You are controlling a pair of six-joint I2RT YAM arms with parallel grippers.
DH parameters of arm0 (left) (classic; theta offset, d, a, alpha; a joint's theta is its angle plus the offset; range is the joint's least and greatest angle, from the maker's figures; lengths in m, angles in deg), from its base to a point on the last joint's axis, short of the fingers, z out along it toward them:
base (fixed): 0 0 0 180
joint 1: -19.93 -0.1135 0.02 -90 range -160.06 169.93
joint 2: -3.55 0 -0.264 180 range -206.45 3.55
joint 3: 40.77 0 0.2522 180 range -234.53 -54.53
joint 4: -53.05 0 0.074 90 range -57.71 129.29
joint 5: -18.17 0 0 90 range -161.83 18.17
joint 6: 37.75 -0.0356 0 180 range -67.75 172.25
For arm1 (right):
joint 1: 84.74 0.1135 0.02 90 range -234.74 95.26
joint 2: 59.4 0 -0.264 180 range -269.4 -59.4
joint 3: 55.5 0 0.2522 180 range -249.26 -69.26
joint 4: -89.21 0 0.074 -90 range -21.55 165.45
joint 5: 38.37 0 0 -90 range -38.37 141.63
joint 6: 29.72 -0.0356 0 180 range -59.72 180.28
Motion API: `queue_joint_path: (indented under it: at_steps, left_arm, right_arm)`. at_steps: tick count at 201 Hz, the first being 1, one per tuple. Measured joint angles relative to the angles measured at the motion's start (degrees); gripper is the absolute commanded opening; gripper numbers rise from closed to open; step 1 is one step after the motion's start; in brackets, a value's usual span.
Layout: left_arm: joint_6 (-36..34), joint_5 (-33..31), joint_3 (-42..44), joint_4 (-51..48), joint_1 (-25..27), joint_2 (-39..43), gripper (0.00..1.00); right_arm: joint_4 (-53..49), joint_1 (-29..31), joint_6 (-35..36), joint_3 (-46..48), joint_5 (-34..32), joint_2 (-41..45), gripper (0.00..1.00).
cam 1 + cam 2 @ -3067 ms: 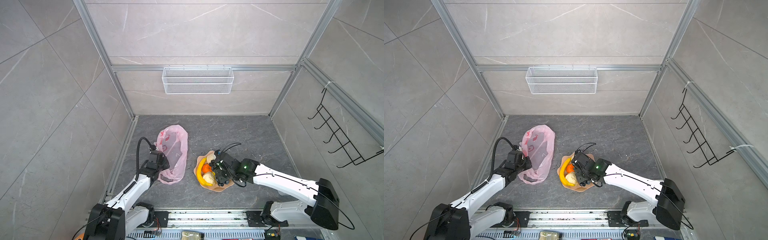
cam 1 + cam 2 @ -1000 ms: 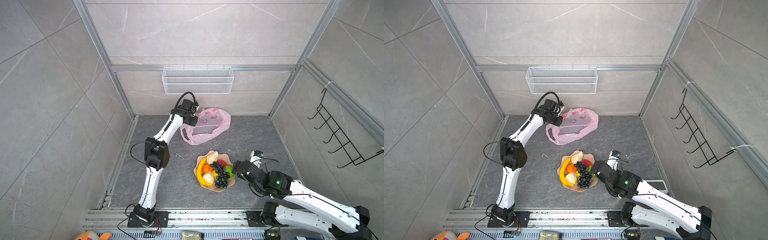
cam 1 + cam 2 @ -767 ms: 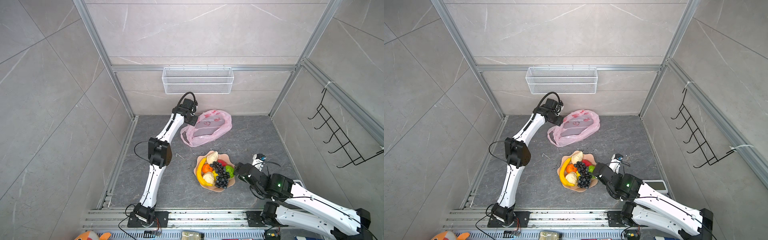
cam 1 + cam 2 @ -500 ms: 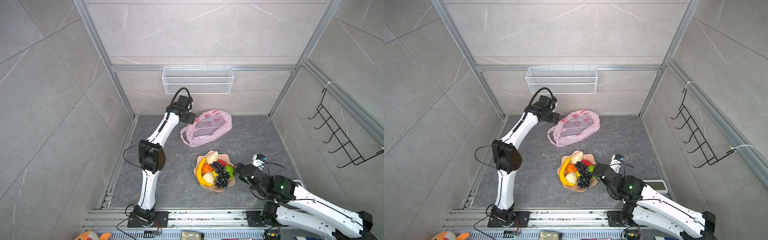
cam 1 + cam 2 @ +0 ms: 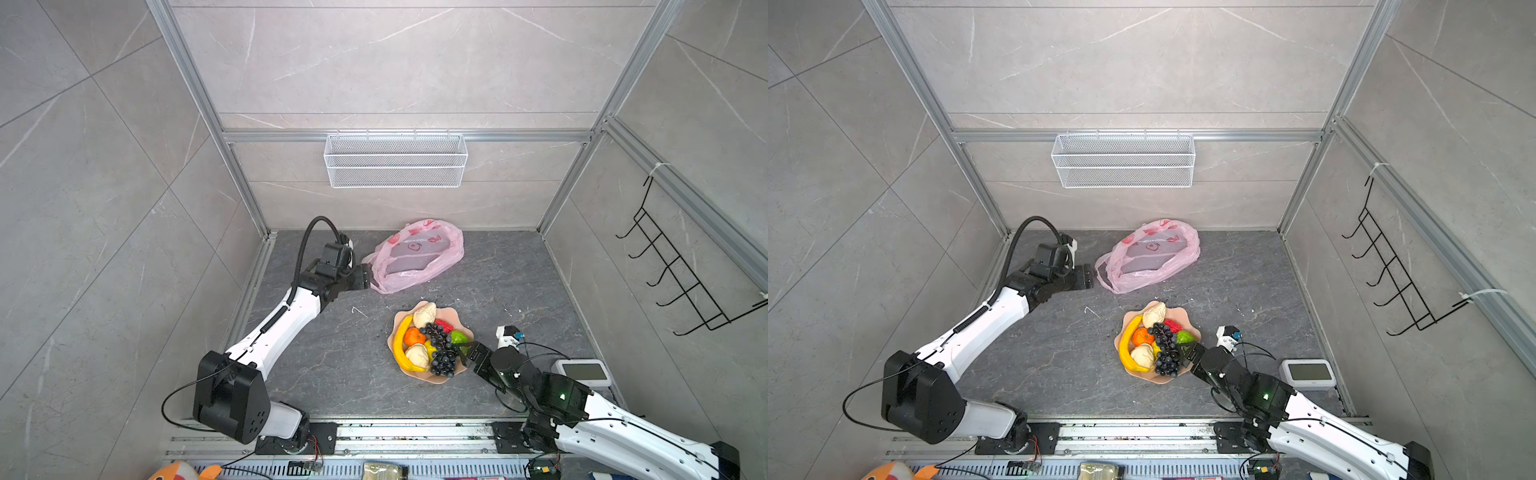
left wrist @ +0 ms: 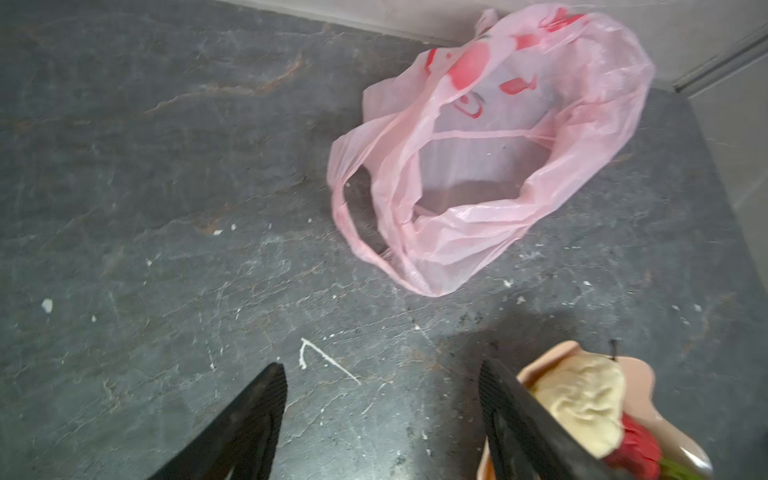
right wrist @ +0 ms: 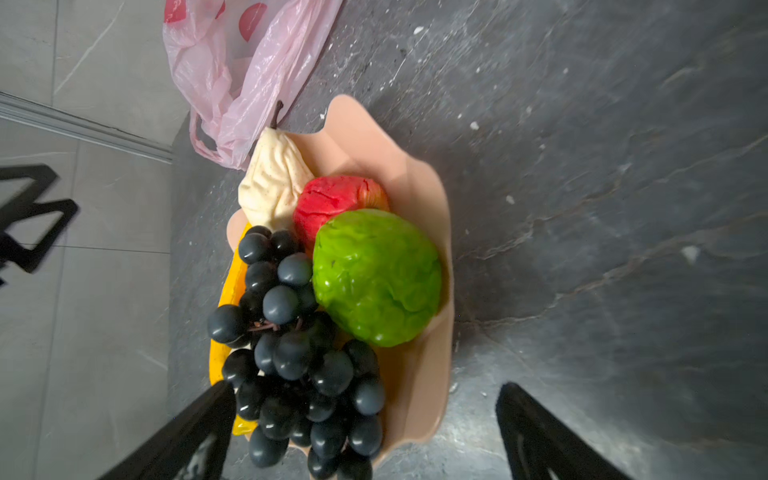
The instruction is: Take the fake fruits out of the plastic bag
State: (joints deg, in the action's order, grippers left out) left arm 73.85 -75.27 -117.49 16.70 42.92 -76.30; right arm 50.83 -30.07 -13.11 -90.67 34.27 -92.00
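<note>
Near the table's front edge: one peach wavy plate carrying small plastic fruits, two beige, one yellow banana, one orange tangerine, one purple grape bunch. One translucent pink plastic bag lies by the back edge. Left gripper and right gripper: both agape, empty.

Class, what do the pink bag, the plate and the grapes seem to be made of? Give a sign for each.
Bag: thin plastic film, translucent and crinkled.
Plate: probably moulded plastic, smooth matt peach, wavy rim.
Grapes: likely hard plastic, dark balls with dull sheen.
</note>
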Motion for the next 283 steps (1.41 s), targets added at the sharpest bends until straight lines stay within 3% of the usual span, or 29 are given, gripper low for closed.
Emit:
queue_joint_path:
  at_steps: [44,137,232,283]
  left_arm:
    - [0.9,-3.1,11.4,3.7,-1.0,7.5,0.76]
    - [0.9,-5.5,13.6,7.2,-2.4,8.1,0.76]
    - [5.7,-6.8,22.1,9.9,-2.4,8.8,0.76]
    - [8.7,-8.5,26.9,10.3,-2.4,13.9,0.76]
  right_arm:
    - [13.3,0.0,-1.9,7.0,4.8,-1.7,1.00]
    - [32.6,0.0,-1.4,9.9,7.2,-11.3,1.00]
    - [57.9,0.1,-1.4,10.0,8.3,-32.3,1.00]
    - [64.9,0.1,-0.1,6.6,9.7,-40.9,1.00]
